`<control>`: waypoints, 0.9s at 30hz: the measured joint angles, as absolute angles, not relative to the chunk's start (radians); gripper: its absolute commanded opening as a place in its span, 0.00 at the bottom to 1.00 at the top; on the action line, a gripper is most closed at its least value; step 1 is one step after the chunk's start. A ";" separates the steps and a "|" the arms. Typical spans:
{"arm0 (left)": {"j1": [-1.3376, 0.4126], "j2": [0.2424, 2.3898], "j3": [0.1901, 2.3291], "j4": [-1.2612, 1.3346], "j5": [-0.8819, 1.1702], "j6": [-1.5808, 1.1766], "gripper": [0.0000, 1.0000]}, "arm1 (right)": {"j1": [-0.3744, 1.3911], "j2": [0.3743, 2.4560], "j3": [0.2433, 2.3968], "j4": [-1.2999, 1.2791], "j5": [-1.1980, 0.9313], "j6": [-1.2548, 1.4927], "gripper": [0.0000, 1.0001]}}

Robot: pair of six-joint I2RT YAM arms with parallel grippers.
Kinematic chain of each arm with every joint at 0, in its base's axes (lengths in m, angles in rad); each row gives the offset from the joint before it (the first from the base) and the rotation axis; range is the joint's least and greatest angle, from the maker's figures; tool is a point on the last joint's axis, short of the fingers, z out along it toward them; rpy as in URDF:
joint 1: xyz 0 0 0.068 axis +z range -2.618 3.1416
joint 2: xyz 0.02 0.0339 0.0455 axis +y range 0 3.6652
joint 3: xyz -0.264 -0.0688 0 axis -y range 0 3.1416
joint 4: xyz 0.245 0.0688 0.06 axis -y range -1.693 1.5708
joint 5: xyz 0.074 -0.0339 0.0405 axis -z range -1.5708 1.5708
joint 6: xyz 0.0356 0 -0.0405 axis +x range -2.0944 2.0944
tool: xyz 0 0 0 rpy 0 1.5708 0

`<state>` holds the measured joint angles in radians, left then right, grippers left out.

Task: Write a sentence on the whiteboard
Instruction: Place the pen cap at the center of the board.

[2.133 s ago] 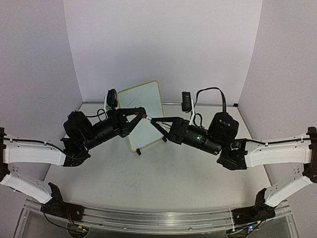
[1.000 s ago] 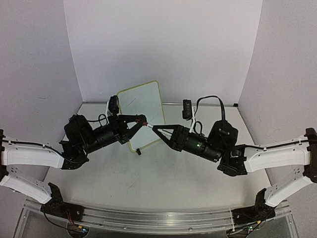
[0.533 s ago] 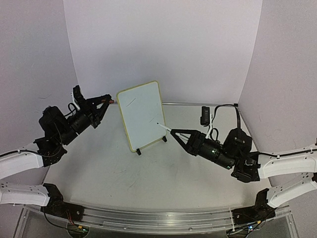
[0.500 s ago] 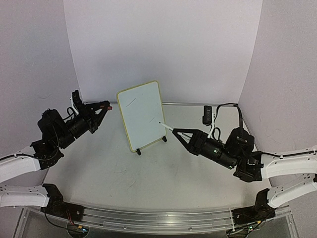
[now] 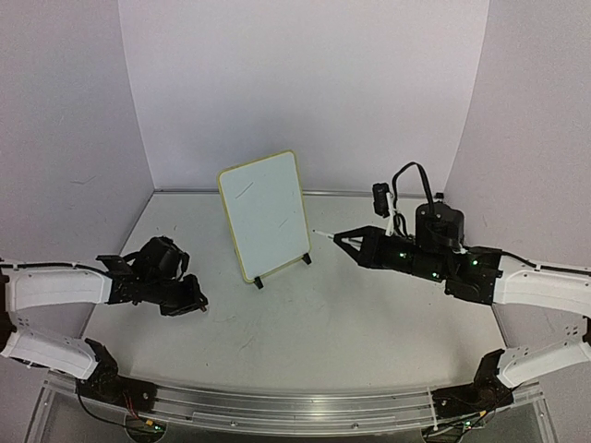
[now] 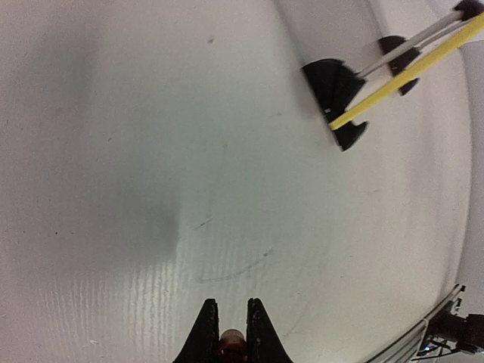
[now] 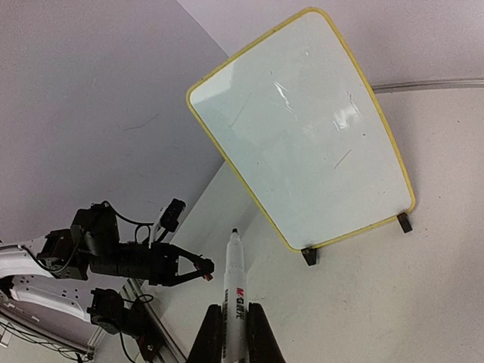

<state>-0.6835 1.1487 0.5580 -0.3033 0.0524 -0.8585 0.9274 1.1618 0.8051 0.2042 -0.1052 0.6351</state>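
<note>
White desk (image 5: 305,323) enclosed by pale walls (image 5: 305,92). The left gripper (image 6: 231,306), low over the desk, is closed on a small red cap (image 6: 232,342); the whiteboard (image 5: 266,214) stands tilted at mid-desk. The right gripper (image 7: 234,311) clamps a white marker (image 7: 234,272), its tip near the board's right edge, apart from it.

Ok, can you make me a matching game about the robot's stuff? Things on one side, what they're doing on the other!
Things:
1. whiteboard
2. marker
3. left claw

What they're doing:
A. pinching a small red cap
B. standing tilted on black feet
C. held in the right claw, tip bare

Pairs: 1-B, 2-C, 3-A
</note>
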 measured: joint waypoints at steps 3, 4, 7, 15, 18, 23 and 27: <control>-0.679 1.302 0.601 -0.340 0.061 -0.796 0.00 | 0.925 1.186 0.805 0.140 -0.135 0.628 0.00; -0.679 1.337 0.617 -0.344 0.065 -0.780 0.00 | 0.925 1.190 0.805 0.125 -0.143 0.628 0.00; -0.676 1.419 0.662 -0.350 0.077 -0.741 0.00 | 0.925 1.192 0.805 0.094 -0.161 0.627 0.00; -0.675 1.495 0.693 -0.341 0.085 -0.703 0.43 | 0.925 1.192 0.805 0.054 -0.188 0.600 0.00; -0.674 1.501 0.695 -0.343 0.084 -0.699 0.60 | 0.925 1.192 0.809 0.040 -0.204 0.583 0.00; -0.673 1.501 0.707 -0.366 0.073 -0.685 0.78 | 0.925 1.192 0.812 0.035 -0.215 0.566 0.00; -0.673 1.494 0.720 -0.395 0.053 -0.675 0.87 | 0.925 1.196 0.812 0.033 -0.220 0.551 0.00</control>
<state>-0.6731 1.4940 0.7202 -0.3952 0.0526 -0.6754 0.9245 1.1955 0.8124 0.0326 -0.2195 0.5512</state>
